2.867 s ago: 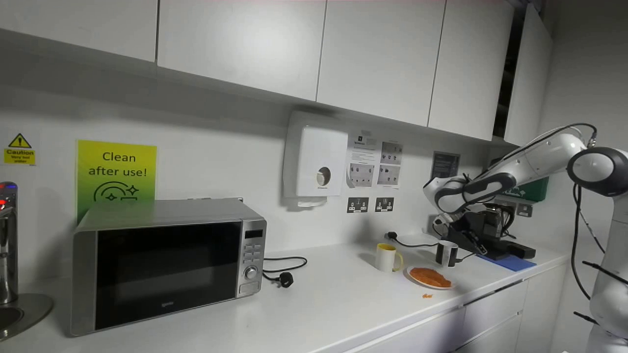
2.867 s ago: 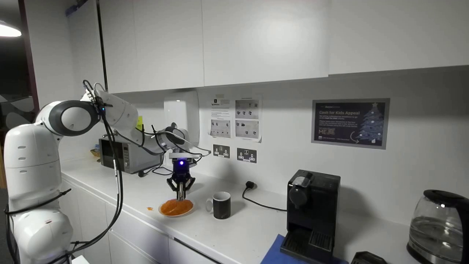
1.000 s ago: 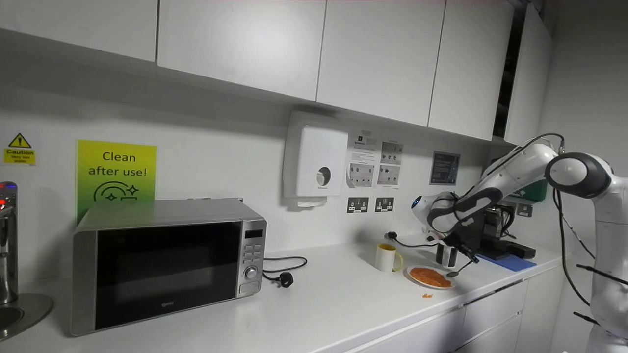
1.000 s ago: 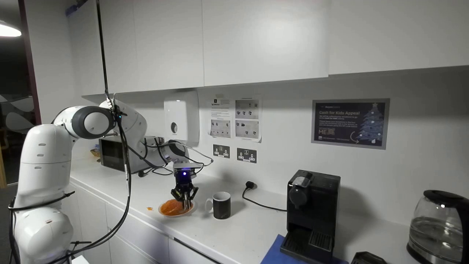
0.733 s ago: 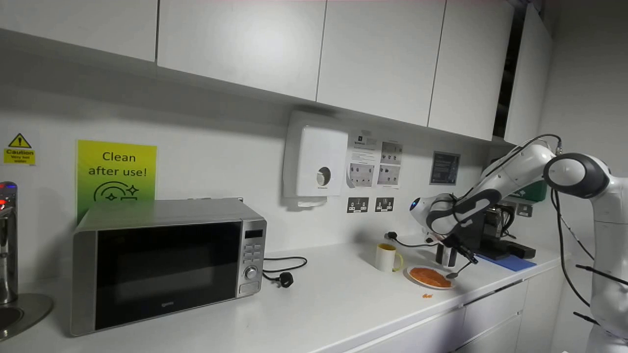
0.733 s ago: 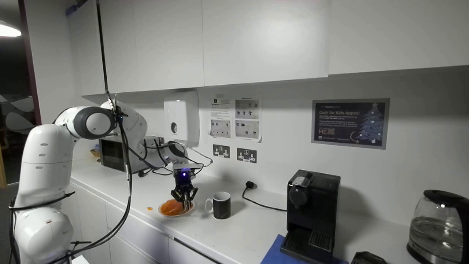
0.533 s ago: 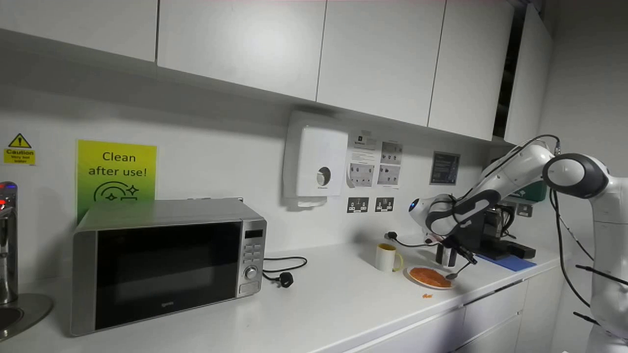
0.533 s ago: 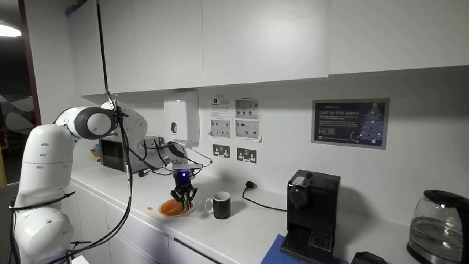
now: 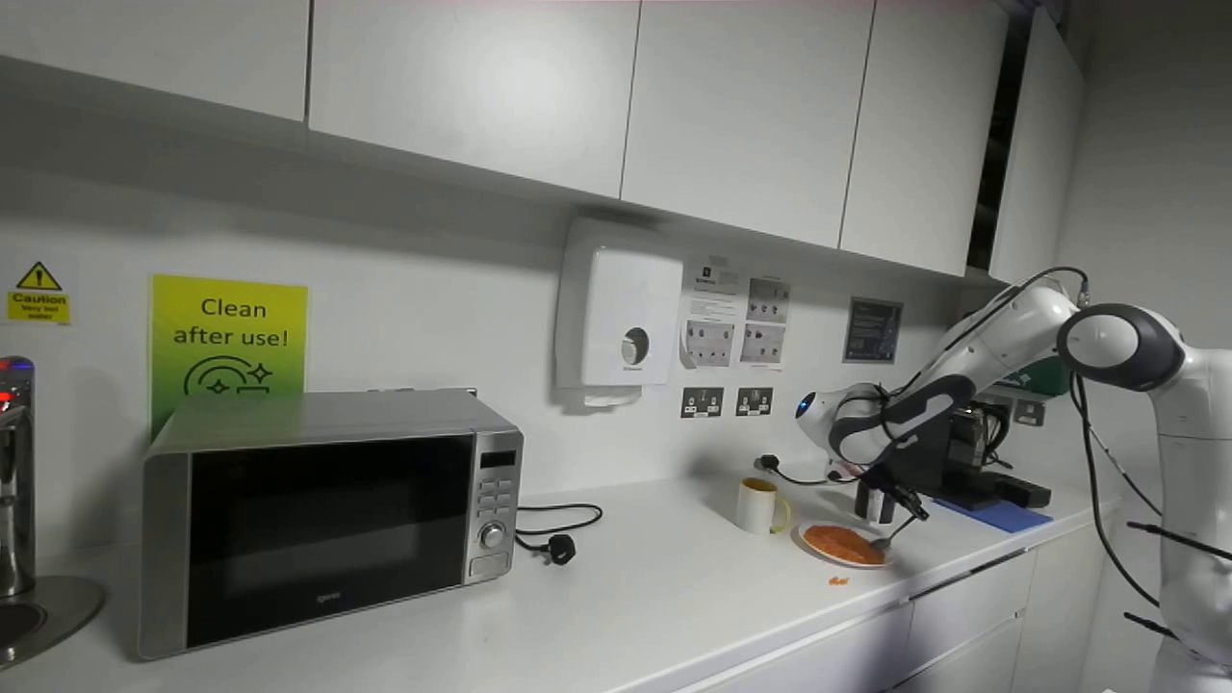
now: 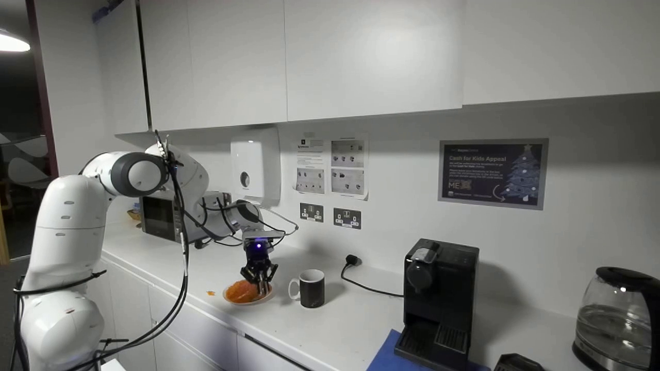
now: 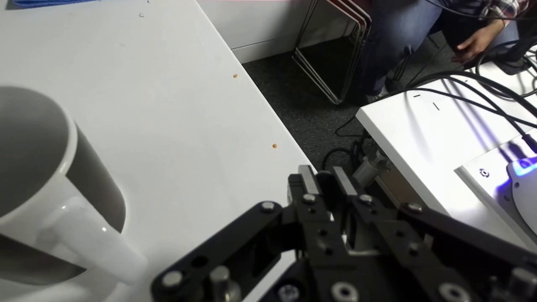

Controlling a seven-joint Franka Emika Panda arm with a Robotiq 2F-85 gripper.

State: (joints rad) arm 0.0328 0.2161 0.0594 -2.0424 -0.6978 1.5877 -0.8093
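Slanting downward, the arm (image 9: 1015, 332) holds a spoon (image 9: 883, 544).

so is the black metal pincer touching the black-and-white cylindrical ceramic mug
Apart: in an exterior view, white counter shows between the pincer and mug.

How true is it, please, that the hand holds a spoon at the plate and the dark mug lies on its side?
The dark mug isn't on its side: an exterior view shows it upright. The hand holds a spoon at the plate.
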